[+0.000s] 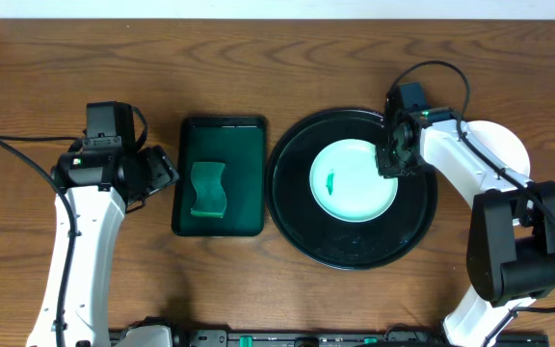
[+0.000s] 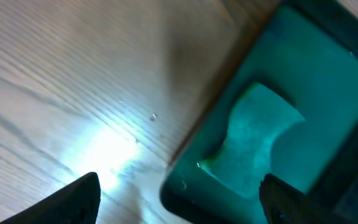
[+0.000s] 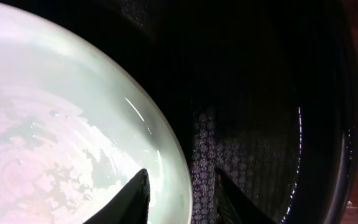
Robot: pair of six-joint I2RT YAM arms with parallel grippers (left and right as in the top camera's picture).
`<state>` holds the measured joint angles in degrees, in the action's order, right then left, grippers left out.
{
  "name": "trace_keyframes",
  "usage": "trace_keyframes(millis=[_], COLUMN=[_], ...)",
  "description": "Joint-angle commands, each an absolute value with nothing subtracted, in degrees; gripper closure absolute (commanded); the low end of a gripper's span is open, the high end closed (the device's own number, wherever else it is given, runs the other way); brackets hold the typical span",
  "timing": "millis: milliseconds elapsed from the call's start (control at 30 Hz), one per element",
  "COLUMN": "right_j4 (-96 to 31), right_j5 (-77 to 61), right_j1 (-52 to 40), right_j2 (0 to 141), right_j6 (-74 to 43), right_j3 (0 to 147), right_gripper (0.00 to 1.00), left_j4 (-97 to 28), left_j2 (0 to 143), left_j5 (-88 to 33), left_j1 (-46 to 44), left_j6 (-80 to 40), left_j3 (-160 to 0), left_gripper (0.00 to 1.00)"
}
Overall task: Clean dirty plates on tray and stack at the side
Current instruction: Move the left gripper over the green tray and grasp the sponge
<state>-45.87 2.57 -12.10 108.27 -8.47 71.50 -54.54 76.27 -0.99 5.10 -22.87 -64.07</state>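
Wood-grain table (image 1: 287, 58) carries the black tray (image 1: 292, 207) right of centre, with one plate (image 1: 359, 188) lying inside it, a green smear (image 1: 330, 181) on its face. The right gripper (image 1: 393, 159) sits at the plate's 2 o'clock edge. Its fingers (image 3: 135, 199) stand narrowly apart, one over the plate and one over the tray, with the rim between them; whether they pinch it I cannot tell. At the tray's 9 o'clock lies a green tray (image 1: 249, 135) holding a sponge (image 1: 208, 189). At that tray's 9 o'clock the left gripper (image 1: 167, 172) hangs over bare wood, jaws spread wide, holding nothing.
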Motion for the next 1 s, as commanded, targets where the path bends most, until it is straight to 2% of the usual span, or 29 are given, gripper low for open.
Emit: trace_keyframes(millis=[0,33,133,267,600,967], right_j4=[-46.0,-46.0,-46.1,-46.0,-46.1,-46.1], right_j5=[2.5,2.5,2.5,2.5,2.5,2.5], right_j1=[-11.7,-11.7,-11.7,-11.7,-11.7,-11.7], right_j2=[107.9,107.9,107.9,107.9,107.9,107.9], right_j6=[-7.6,-7.6,-7.6,-7.6,-7.6,-7.6], right_j3=[71.2,71.2,71.2,71.2,71.2,71.2], right_gripper=[0.69,0.69,0.69,0.69,0.69,0.70], left_j4=[-56.9,-57.6,-58.0,-57.8,-52.4,-47.6], left_j2=[76.0,76.0,76.0,76.6,88.2,93.9], left_j5=[-4.1,-4.1,-4.1,-4.1,-3.9,-4.1], left_j1=[5.2,5.0,4.2,0.9,-9.5,-9.7], left_j6=[-23.2,-23.0,-20.4,-19.4,-18.3,-18.3], left_j3=[-64.1,-64.1,-64.0,-64.0,-64.0,-64.0], left_gripper=[0.19,0.22,0.46,0.56,0.57,0.56])
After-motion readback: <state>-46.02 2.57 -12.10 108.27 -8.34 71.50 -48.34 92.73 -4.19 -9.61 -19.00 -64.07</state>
